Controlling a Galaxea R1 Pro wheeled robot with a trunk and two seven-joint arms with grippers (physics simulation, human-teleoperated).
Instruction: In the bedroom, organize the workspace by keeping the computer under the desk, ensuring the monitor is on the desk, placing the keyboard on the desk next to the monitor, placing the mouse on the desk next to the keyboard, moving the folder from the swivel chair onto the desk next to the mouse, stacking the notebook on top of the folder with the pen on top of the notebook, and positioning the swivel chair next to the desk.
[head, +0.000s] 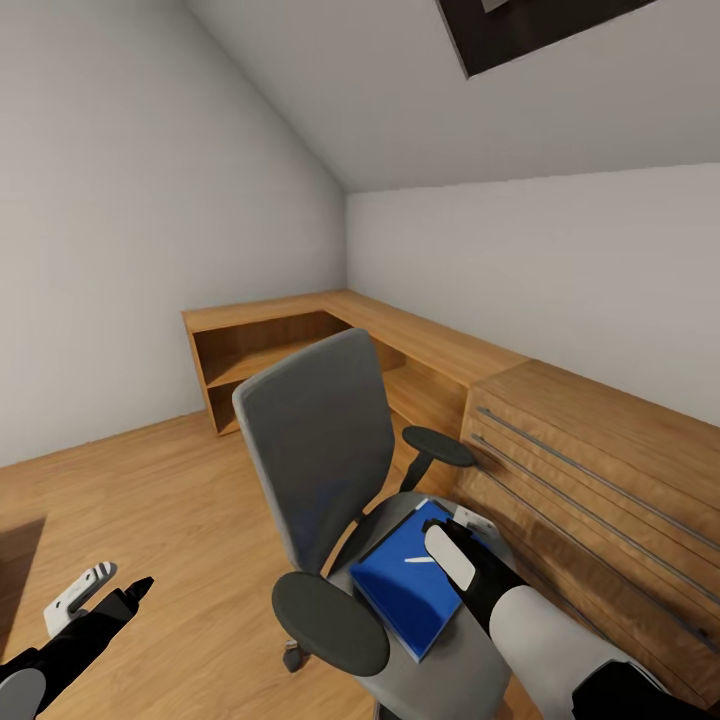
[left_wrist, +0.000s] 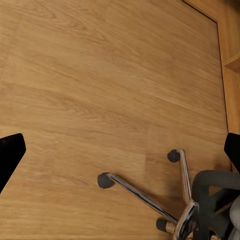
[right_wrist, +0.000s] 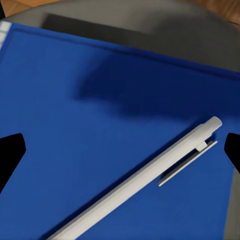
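Observation:
The grey swivel chair (head: 310, 440) stands in front of me, its chrome base (left_wrist: 150, 200) on the wood floor. The blue folder (head: 395, 585) lies flat on the seat with the white pen (head: 418, 560) on top of it. My right gripper (head: 458, 538) hovers open just above them, and its two fingertips sit either side of the pen (right_wrist: 145, 180). A dark flat strip shows under the folder's edge; I cannot tell whether it is the notebook. My left gripper (head: 110, 590) hangs open and empty above the floor. Desk, monitor, computer, keyboard and mouse are out of view.
A light wooden drawer unit (head: 600, 460) stands close on the right of the chair, joined to a low wooden shelf run (head: 290, 345) along the far walls. Open wood floor (head: 150, 480) lies to the left. The ceiling slopes down overhead.

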